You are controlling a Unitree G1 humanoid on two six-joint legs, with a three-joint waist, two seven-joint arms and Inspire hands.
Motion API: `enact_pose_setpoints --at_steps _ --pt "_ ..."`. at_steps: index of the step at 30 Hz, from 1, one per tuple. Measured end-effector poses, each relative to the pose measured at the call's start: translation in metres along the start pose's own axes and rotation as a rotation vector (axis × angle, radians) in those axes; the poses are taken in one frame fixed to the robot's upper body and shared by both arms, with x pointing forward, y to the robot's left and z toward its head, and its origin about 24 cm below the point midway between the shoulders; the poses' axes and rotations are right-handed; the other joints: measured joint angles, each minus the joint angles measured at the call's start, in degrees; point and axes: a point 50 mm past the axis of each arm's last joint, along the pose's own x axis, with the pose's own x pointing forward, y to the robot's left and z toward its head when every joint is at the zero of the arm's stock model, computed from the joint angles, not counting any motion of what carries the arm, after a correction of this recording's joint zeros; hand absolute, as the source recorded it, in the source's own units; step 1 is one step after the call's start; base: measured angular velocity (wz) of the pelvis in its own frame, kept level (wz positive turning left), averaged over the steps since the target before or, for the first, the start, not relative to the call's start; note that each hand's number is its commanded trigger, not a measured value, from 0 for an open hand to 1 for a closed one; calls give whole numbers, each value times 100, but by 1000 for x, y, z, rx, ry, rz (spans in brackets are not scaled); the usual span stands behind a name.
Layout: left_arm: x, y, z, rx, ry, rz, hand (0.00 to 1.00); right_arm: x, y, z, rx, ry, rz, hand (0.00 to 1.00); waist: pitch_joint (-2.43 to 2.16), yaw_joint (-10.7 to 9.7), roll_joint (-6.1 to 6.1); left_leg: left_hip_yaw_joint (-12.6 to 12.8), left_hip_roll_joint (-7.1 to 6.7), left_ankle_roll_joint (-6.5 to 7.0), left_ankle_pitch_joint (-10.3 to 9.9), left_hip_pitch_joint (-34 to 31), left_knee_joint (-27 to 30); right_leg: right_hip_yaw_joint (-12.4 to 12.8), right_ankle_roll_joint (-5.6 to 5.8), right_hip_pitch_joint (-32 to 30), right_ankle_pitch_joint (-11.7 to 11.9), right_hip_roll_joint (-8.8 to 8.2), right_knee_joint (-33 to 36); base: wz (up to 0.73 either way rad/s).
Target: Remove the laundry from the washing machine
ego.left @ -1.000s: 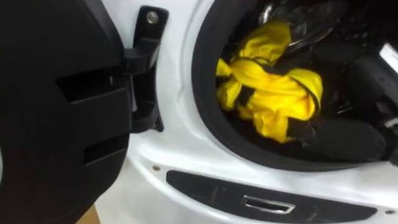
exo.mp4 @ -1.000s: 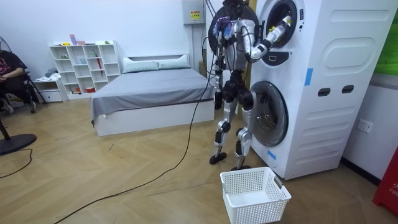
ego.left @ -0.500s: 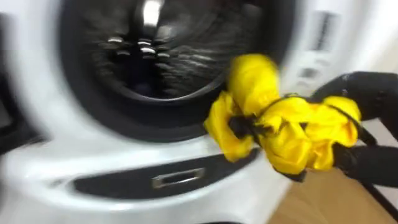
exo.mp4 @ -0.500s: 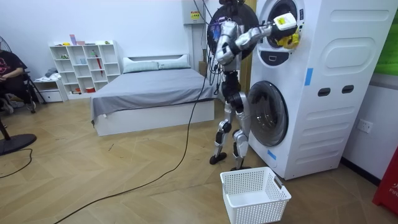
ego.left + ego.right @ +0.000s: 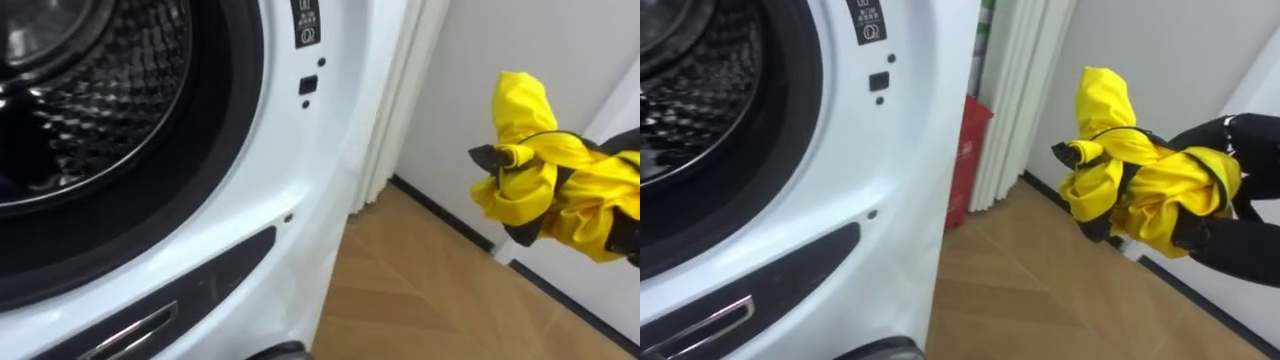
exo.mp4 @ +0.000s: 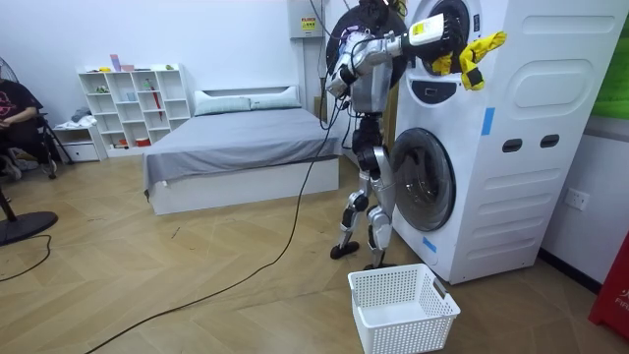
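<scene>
At the left we see the steel drum (image 5: 70, 90) inside the white washing machine (image 5: 310, 180); right of it lies the wooden floor (image 5: 420, 290); further right the yellow garment (image 5: 545, 180) hangs in the air, outside the machine, bunched in the right hand (image 5: 1225, 245), whose dark fingers are curled round the cloth; in the room view the robot stands facing the stacked machines, its left hand (image 6: 332, 87) near its body, whether apart or together we cannot tell; a white basket (image 6: 403, 307) sits on the floor below.
</scene>
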Motion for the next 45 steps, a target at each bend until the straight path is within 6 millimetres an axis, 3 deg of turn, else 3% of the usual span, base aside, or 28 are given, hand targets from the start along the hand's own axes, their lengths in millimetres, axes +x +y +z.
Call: enact_pose_setpoints --at_steps 4,8,13,18,22,23,24,27,30,32,33,35,36,41,45 --pt "0 0 -2 25 26 -6 0 -2 -1 -8 11 35 -4 100 6 -58 6 46 18 -7 -56 37 13 -101 -20 -12 5 42 -22 -18" --pt "0 -2 -2 43 46 -36 0 -2 -1 -11 20 65 -3 100 52 -52 95 134 -7 -3 -98 41 -3 -99 -20 -50 5 67 -25 -14" --pt "1 -3 1 78 48 -62 0 -3 3 -13 15 85 56 100 48 6 131 122 -7 18 -133 -70 32 -139 -20 -172 5 58 28 -8" --pt "3 -12 14 113 29 -93 0 -1 13 -30 52 149 121 100 42 182 203 111 10 64 -204 -232 206 -449 -68 -411 -41 -20 252 -3" --pt "4 -27 32 202 4 -134 0 10 40 -51 21 244 235 100 62 277 391 -58 -92 165 -246 -525 287 -614 -59 -709 -94 -179 405 9" --pt "4 -30 35 213 -1 -141 0 13 48 -60 13 285 273 100 61 303 463 -105 -107 188 -240 -582 295 -635 -49 -745 -88 -210 405 15" --pt "4 -32 37 212 -7 -147 0 12 54 -70 9 332 298 100 31 330 502 -200 -144 218 -232 -673 291 -662 -33 -830 -99 -245 435 16" --pt "4 -36 43 184 -25 -158 0 13 70 -94 2 435 359 100 51 451 663 -344 -218 292 -231 -911 331 -740 -16 -1076 -116 -315 532 7" --pt "4 -35 46 173 -42 -156 0 2 79 -120 21 555 396 100 46 579 744 -516 -228 323 -236 -1102 401 -785 -5 -1220 -139 -353 580 18" --pt "4 -35 47 182 -48 -156 0 -6 84 -136 16 639 414 100 42 621 791 -699 -311 371 -208 -1294 404 -883 -8 -1388 -151 -428 627 22" --pt "4 -35 47 184 -47 -156 0 -5 86 -138 8 647 419 100 42 642 791 -705 -324 380 -203 -1338 416 -883 -8 -1436 -151 -431 644 0" --pt "4 -37 51 192 -55 -159 0 -2 93 -144 -25 669 437 100 53 667 832 -1068 -376 451 -214 -1563 509 -923 -8 -1583 -149 -478 677 12" --pt "4 -38 53 193 -61 -161 0 -2 94 -146 -35 679 442 100 58 669 848 -1134 -384 464 -218 -1604 518 -935 -4 -1608 -147 -491 678 23" --pt "3 -44 59 180 -82 -169 0 -4 110 -159 -71 731 482 100 54 759 1001 -1160 -407 505 -214 -1847 538 -984 7 -1879 -144 -549 767 4" --pt "2 -47 67 177 -115 -163 0 -8 119 -168 -74 757 498 100 53 754 1029 -1204 -477 557 -181 -2093 619 -990 10 -2108 -148 -617 838 8"
